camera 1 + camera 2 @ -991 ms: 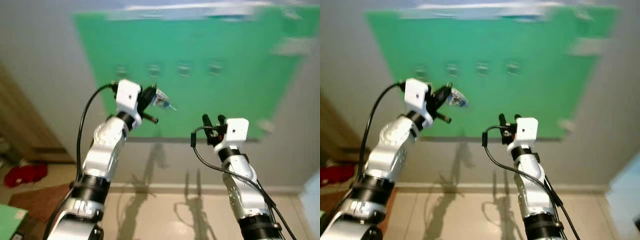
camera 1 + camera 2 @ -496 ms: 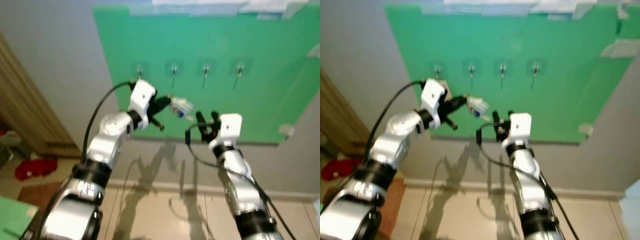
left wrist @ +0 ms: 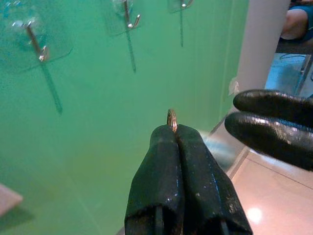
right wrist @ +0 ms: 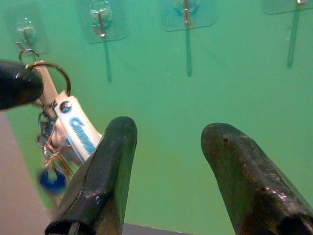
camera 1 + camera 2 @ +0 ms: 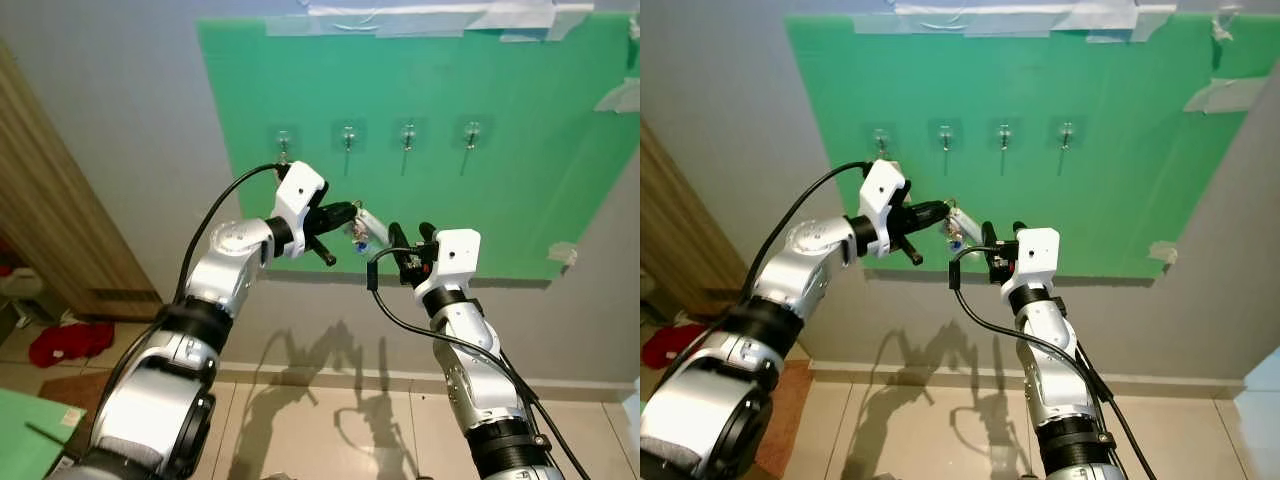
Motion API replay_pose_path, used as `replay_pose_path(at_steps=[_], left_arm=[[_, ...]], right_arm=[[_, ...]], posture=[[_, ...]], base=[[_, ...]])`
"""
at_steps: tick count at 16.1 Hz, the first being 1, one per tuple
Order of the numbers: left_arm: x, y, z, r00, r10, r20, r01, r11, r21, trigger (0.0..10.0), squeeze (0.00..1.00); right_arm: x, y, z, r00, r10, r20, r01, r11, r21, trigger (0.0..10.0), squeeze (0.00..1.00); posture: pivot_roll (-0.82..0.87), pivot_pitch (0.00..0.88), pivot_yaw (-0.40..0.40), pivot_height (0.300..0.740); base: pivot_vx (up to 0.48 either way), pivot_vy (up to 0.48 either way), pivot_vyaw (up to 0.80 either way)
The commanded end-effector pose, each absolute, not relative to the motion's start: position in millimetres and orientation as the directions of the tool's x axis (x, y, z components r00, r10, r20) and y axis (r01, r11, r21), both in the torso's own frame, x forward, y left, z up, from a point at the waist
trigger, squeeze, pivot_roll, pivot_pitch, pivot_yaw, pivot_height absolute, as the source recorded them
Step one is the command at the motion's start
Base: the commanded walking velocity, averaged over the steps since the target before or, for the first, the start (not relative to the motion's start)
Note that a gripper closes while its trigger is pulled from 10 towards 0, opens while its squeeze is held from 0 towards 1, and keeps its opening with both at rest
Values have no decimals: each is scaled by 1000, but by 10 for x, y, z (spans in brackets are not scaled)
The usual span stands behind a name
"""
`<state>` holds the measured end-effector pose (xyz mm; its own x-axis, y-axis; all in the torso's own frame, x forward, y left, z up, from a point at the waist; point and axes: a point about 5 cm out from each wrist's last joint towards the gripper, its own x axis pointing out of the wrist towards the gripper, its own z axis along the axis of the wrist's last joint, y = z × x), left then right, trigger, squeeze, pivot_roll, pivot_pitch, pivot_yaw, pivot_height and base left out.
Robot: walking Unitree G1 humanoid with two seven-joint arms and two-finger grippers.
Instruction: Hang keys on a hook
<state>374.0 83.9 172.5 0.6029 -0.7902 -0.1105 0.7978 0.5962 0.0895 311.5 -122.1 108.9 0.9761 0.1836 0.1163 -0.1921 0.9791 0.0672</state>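
The two head views look forward and slightly down at a green board (image 5: 500, 170) on the wall, from some way back. Each wrist view looks along its own fingers, close to that board. All four share the row of hooks (image 5: 408, 133).

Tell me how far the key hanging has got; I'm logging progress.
Done: the left gripper has the keys pinched by their ring and raised before the green board. In hand: carrying them toward the hooks. Left: slipping the ring over a hook. The right gripper waits open beside them.
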Motion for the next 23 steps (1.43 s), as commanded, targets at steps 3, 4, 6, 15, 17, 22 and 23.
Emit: replay_pose_path(at_steps=[3, 4, 6, 15, 17, 22, 23], left_arm=[[3810, 877, 1872, 600, -796, -85, 799, 589, 121, 0, 0], [3819, 874, 1882, 596, -798, -89, 802, 585, 123, 0, 0], [3873, 866, 1954, 588, -804, -90, 808, 578, 118, 0, 0], [4019, 820, 2182, 632, -773, -55, 775, 629, 68, 0, 0], [4031, 796, 2214, 635, -771, -50, 772, 632, 64, 0, 0], [4067, 791, 2285, 662, -748, -45, 749, 660, 57, 0, 0], [4073, 789, 2295, 669, -742, -42, 743, 667, 55, 0, 0]], right_arm=[[3112, -1209, 1121, 976, 178, 127, -187, 980, 66, 10000, 0], [3112, -1210, 1120, 976, 178, 126, -187, 980, 64, 10000, 0], [3111, -1229, 1124, 976, 176, 126, -185, 981, 58, 10000, 0], [3013, -1297, 1099, 981, 151, 122, -157, 986, 47, 10000, 0], [2997, -1314, 1097, 982, 144, 120, -150, 988, 45, 10000, 0], [2934, -1378, 1107, 987, 109, 120, -114, 993, 40, 10000, 0], [2909, -1393, 1094, 988, 99, 116, -104, 994, 41, 10000, 0]], posture=[[-187, 0, 138, 707], [-192, 0, 139, 707], [-197, 0, 139, 707], [-264, 0, 160, 707], [-279, 0, 165, 707], [-324, 0, 192, 707], [-331, 0, 196, 707]], base=[[0, 0, 0], [0, 0, 0], [0, 0, 0], [0, 0, 0], [0, 0, 0], [0, 0, 0], [0, 0, 0]])
